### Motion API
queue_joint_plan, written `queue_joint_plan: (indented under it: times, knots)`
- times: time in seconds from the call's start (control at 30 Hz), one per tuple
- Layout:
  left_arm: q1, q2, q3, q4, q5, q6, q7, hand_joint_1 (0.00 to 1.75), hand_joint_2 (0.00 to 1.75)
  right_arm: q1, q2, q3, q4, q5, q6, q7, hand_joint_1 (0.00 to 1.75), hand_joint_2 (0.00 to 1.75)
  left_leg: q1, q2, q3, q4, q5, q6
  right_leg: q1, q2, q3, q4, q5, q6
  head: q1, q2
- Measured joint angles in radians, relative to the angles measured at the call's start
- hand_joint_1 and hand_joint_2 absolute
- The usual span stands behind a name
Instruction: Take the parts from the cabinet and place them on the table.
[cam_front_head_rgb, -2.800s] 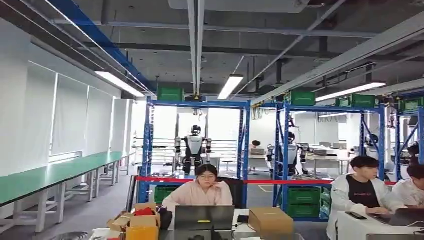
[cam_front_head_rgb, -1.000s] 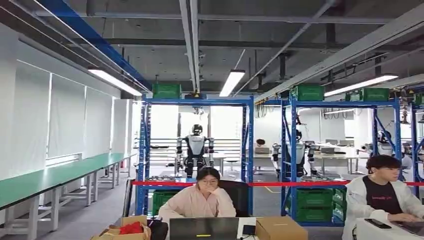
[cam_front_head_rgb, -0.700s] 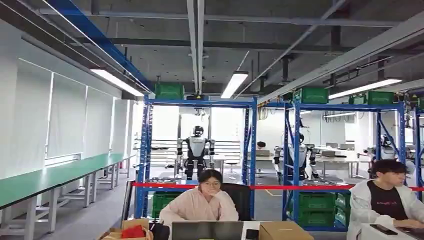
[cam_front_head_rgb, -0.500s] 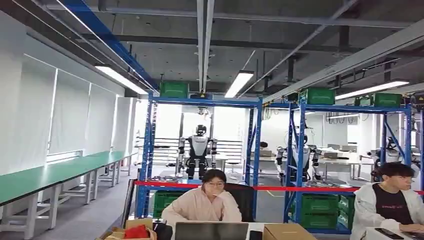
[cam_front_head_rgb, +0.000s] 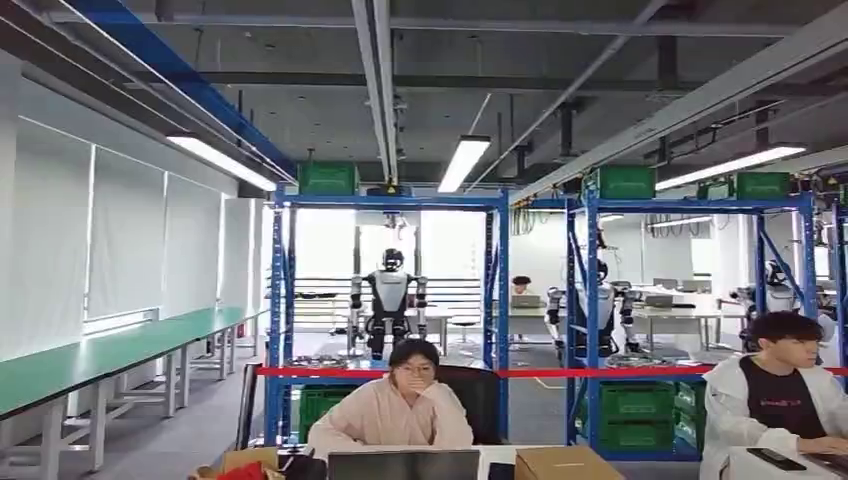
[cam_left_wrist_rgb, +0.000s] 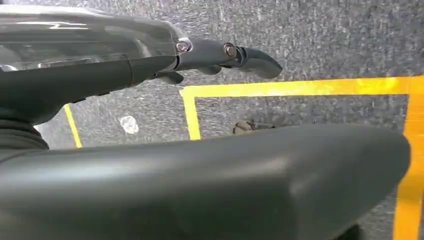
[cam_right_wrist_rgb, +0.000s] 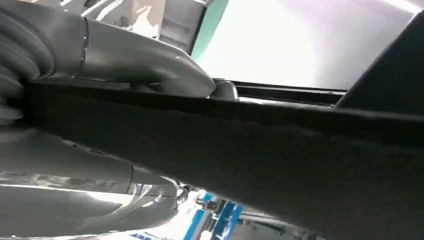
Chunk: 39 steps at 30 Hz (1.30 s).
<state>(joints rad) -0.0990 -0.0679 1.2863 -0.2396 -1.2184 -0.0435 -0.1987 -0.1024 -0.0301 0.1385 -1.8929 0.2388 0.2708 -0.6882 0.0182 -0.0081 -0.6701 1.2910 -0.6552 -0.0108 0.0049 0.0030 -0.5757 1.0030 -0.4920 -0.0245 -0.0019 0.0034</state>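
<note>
A workshop hall is filling the head view: blue racking (cam_front_head_rgb: 385, 300) at 12 o'clock, two people sitting at a worktop (cam_front_head_rgb: 500, 456) at 6 o'clock. No parts or cabinet can be identified, so their bearing from either hand cannot be judged. The left hand (cam_left_wrist_rgb: 150, 65) is hanging over grey floor (cam_left_wrist_rgb: 325, 40), holding nothing, fingers extended. The right hand (cam_right_wrist_rgb: 125, 55) is lying against a dark band; its grasp cannot be determined.

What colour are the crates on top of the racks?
Green; the crates sit atop the blue racks, clearest in the head view.
</note>
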Motion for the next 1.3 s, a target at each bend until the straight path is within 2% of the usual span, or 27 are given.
queue_joint_plan:
  times: [0.03, 0.07, 0.1, 0.17, 0.2, 0.23, 0.3, 0.37, 0.4, 0.43, 0.5, 0.53, 0.57, 0.6, 0.67, 0.7, 0.73, 0.83, 0.9, 0.93, 1.0, 1.03, 1.07, 1.1, 1.2, 1.23, 1.3]
  knots:
    - [0.003, 0.000, 0.000, 0.000, 0.000, 0.000, 0.000, 0.00, 1.75, 0.002, 0.000, 0.000, 0.000, 0.000, 0.000, 0.000, 1.75, 1.75, 0.000, 0.000, -0.032, 0.036, -0.002, -0.001, 0.001, 0.002, 0.006, 0.000, -0.006, 0.000, 0.000, 0.000]
    - [0.005, 0.000, 0.000, 0.000, 0.000, 0.000, 0.000, 0.00, 1.75, 0.004, 0.000, 0.000, 0.000, 0.000, 0.000, 0.000, 1.75, 1.75, 0.000, 0.000, -0.039, 0.023, 0.023, -0.001, 0.001, 0.004, 0.016, 0.000, -0.014, 0.001, 0.000, 0.000]
    - [0.005, 0.000, 0.000, 0.000, 0.000, 0.000, 0.000, 0.00, 1.75, 0.004, 0.000, 0.000, 0.000, 0.000, 0.000, 0.000, 1.75, 1.75, 0.000, 0.000, -0.028, -0.028, 0.070, -0.001, 0.001, 0.004, 0.028, 0.000, -0.022, 0.002, 0.000, 0.000]
    - [0.004, 0.000, 0.000, 0.000, -0.002, 0.000, 0.000, 0.00, 1.75, 0.004, 0.000, 0.000, 0.000, 0.001, 0.000, -0.002, 1.75, 1.75, 0.000, 0.000, 0.026, -0.195, 0.195, 0.006, 0.001, 0.004, 0.058, 0.001, -0.043, 0.009, 0.000, 0.000]
    - [0.004, 0.000, 0.000, 0.000, -0.003, 0.000, 0.000, 0.00, 1.75, 0.005, 0.000, -0.001, 0.001, 0.001, -0.001, -0.003, 1.75, 1.75, -0.004, 0.001, 0.030, -0.212, 0.200, 0.012, 0.001, 0.002, 0.062, -0.001, -0.052, 0.014, -0.001, 0.000]
    - [0.003, 0.000, 0.000, 0.000, -0.004, 0.000, 0.000, 0.00, 1.75, 0.004, 0.000, -0.002, 0.002, 0.001, -0.002, -0.004, 1.75, 1.75, -0.010, 0.002, 0.032, -0.247, 0.172, 0.011, 0.002, 0.004, 0.058, 0.004, -0.053, 0.018, 0.000, 0.000]
    - [0.006, 0.000, -0.001, 0.000, -0.007, 0.000, 0.000, 0.00, 1.75, 0.010, 0.000, -0.003, 0.001, 0.003, -0.003, -0.006, 1.75, 1.75, -0.012, 0.001, 0.031, -0.244, 0.176, 0.027, 0.002, 0.004, 0.056, 0.008, -0.060, 0.033, 0.000, 0.001]
    - [0.007, 0.000, -0.002, 0.000, -0.008, 0.000, 0.000, 0.00, 1.75, 0.010, 0.000, -0.007, -0.002, 0.003, -0.005, -0.006, 1.75, 1.75, -0.002, 0.000, 0.051, -0.253, 0.174, 0.034, 0.002, 0.003, 0.065, 0.009, -0.071, 0.044, 0.001, 0.001]
    - [0.006, 0.000, -0.002, 0.000, -0.008, 0.001, -0.002, 0.00, 1.75, 0.009, 0.000, -0.009, -0.003, 0.002, -0.006, -0.007, 1.75, 1.75, 0.000, 0.000, 0.063, -0.257, 0.170, 0.039, 0.002, 0.001, 0.053, 0.044, -0.081, 0.053, 0.000, 0.001]
    - [0.004, 0.000, -0.002, 0.000, -0.010, 0.001, -0.001, 0.00, 1.75, 0.008, -0.001, -0.011, -0.005, 0.002, -0.008, -0.007, 1.75, 1.75, 0.001, 0.000, 0.071, -0.259, 0.166, 0.042, -0.001, 0.001, 0.020, 0.108, -0.102, 0.058, 0.000, 0.000]
    - [0.003, 0.000, -0.004, 0.000, -0.010, 0.001, 0.004, 0.00, 1.75, 0.015, -0.003, -0.015, -0.005, 0.003, -0.011, -0.007, 1.75, 1.75, 0.002, 0.000, 0.083, -0.260, 0.153, 0.043, -0.008, 0.001, -0.082, 0.267, -0.159, 0.068, 0.000, 0.000]
    - [0.004, 0.000, -0.006, 0.000, -0.011, 0.002, 0.006, 0.00, 1.75, 0.019, -0.005, -0.016, -0.005, 0.003, -0.011, -0.007, 1.75, 1.75, 0.002, 0.000, 0.090, -0.260, 0.146, 0.043, -0.010, 0.001, -0.123, 0.318, -0.171, 0.069, 0.000, 0.000]
    - [0.006, 0.000, -0.007, 0.000, -0.011, 0.003, 0.008, 0.00, 1.75, 0.022, -0.006, -0.017, -0.005, 0.003, -0.011, -0.007, 1.75, 1.75, 0.003, 0.000, 0.100, -0.260, 0.138, 0.042, -0.011, 0.001, -0.140, 0.319, -0.154, 0.070, 0.000, 0.000]
    - [0.007, 0.000, -0.008, 0.000, -0.014, 0.003, 0.017, 0.00, 1.75, 0.022, -0.006, -0.017, -0.005, 0.003, -0.013, -0.007, 1.75, 1.75, 0.003, 0.000, 0.113, -0.260, 0.130, 0.041, -0.010, 0.001, -0.133, 0.273, -0.109, 0.070, 0.000, 0.000]
    - [0.006, 0.000, -0.011, 0.000, -0.028, 0.005, 0.041, 0.00, 1.75, 0.020, -0.009, -0.018, -0.008, 0.009, -0.019, -0.007, 1.75, 1.75, 0.002, -0.002, 0.141, -0.261, 0.113, 0.035, -0.010, 0.001, -0.078, 0.101, 0.019, 0.062, 0.000, 0.000]
    - [0.008, 0.000, -0.014, 0.000, -0.031, 0.009, 0.056, 0.00, 1.75, 0.019, -0.011, -0.017, -0.009, 0.016, -0.022, -0.007, 1.75, 1.75, 0.004, -0.002, 0.147, -0.264, 0.106, 0.029, -0.006, 0.002, -0.061, 0.051, 0.047, 0.055, 0.000, 0.000]
    - [0.006, 0.000, -0.016, 0.000, -0.039, 0.011, 0.073, 0.00, 1.75, 0.017, -0.013, -0.017, -0.008, 0.029, -0.025, -0.007, 1.75, 1.75, 0.003, -0.003, 0.148, -0.266, 0.105, 0.026, 0.002, 0.001, -0.069, 0.049, 0.025, 0.046, 0.000, 0.000]
    - [0.015, 0.000, -0.027, 0.000, -0.066, 0.013, 0.128, 0.00, 1.75, -0.010, -0.023, -0.015, -0.008, 0.081, -0.044, 0.005, 1.75, 1.75, 0.000, 0.001, 0.155, -0.267, 0.104, 0.010, 0.005, 0.001, -0.062, 0.028, 0.028, 0.023, 0.001, 0.001]
    - [0.012, 0.003, -0.035, 0.000, -0.085, 0.011, 0.164, 0.00, 1.75, -0.057, -0.029, -0.002, -0.007, 0.145, -0.077, 0.031, 1.75, 1.75, 0.001, 0.001, 0.152, -0.247, 0.086, 0.006, -0.004, 0.003, -0.042, 0.011, 0.031, 0.016, 0.001, 0.001]
    - [0.009, 0.003, -0.041, 0.000, -0.093, 0.010, 0.176, 0.00, 1.75, -0.094, -0.036, 0.007, -0.002, 0.166, -0.092, 0.048, 1.75, 1.75, 0.001, 0.001, 0.125, -0.194, 0.057, 0.005, -0.004, 0.002, -0.039, 0.011, 0.029, 0.009, 0.001, 0.000]
    - [0.008, 0.009, -0.050, 0.000, -0.102, 0.008, 0.196, 0.00, 1.75, -0.155, -0.050, 0.022, 0.010, 0.205, -0.109, 0.081, 1.75, 1.75, 0.001, 0.001, 0.039, -0.043, -0.012, -0.001, -0.002, 0.002, -0.037, 0.011, 0.025, 0.003, 0.001, 0.000]
    - [0.009, 0.011, -0.053, 0.000, -0.108, 0.001, 0.206, 0.00, 1.75, -0.186, -0.057, 0.031, 0.018, 0.224, -0.117, 0.095, 1.75, 1.75, 0.000, 0.001, 0.000, 0.019, -0.028, -0.003, -0.001, 0.002, -0.036, 0.012, 0.023, 0.002, 0.001, 0.000]
    - [0.012, 0.013, -0.056, 0.000, -0.116, -0.003, 0.215, 0.00, 1.75, -0.218, -0.066, 0.042, 0.030, 0.248, -0.123, 0.114, 1.75, 1.75, 0.001, 0.001, -0.018, 0.033, -0.018, -0.004, 0.000, 0.003, -0.033, 0.012, 0.021, 0.002, 0.001, 0.000]
    - [0.013, 0.014, -0.059, 0.000, -0.121, -0.008, 0.222, 0.00, 1.75, -0.251, -0.072, 0.053, 0.041, 0.270, -0.126, 0.134, 1.75, 1.75, 0.001, 0.001, -0.014, 0.001, 0.014, -0.004, 0.000, 0.004, -0.029, 0.012, 0.019, 0.002, 0.001, 0.000]
    - [0.012, 0.016, -0.071, 0.000, -0.135, -0.021, 0.241, 0.00, 1.75, -0.369, -0.090, 0.084, 0.086, 0.323, -0.129, 0.190, 1.75, 1.75, 0.002, 0.004, 0.061, -0.232, 0.177, 0.000, -0.001, 0.004, -0.013, 0.016, 0.006, 0.012, 0.001, 0.000]
    - [0.009, 0.016, -0.074, 0.000, -0.136, -0.024, 0.247, 0.00, 1.75, -0.406, -0.096, 0.096, 0.108, 0.344, -0.132, 0.204, 1.75, 1.75, -0.003, 0.005, 0.059, -0.241, 0.151, 0.003, 0.003, 0.003, -0.013, 0.019, 0.006, 0.015, 0.000, 0.000]
    - [0.009, 0.016, -0.078, 0.000, -0.138, -0.030, 0.253, 0.00, 1.75, -0.466, -0.108, 0.119, 0.146, 0.380, -0.136, 0.231, 1.75, 1.75, -0.008, 0.004, 0.058, -0.250, 0.166, 0.020, 0.003, 0.002, -0.022, 0.021, 0.003, 0.026, 0.000, 0.000]
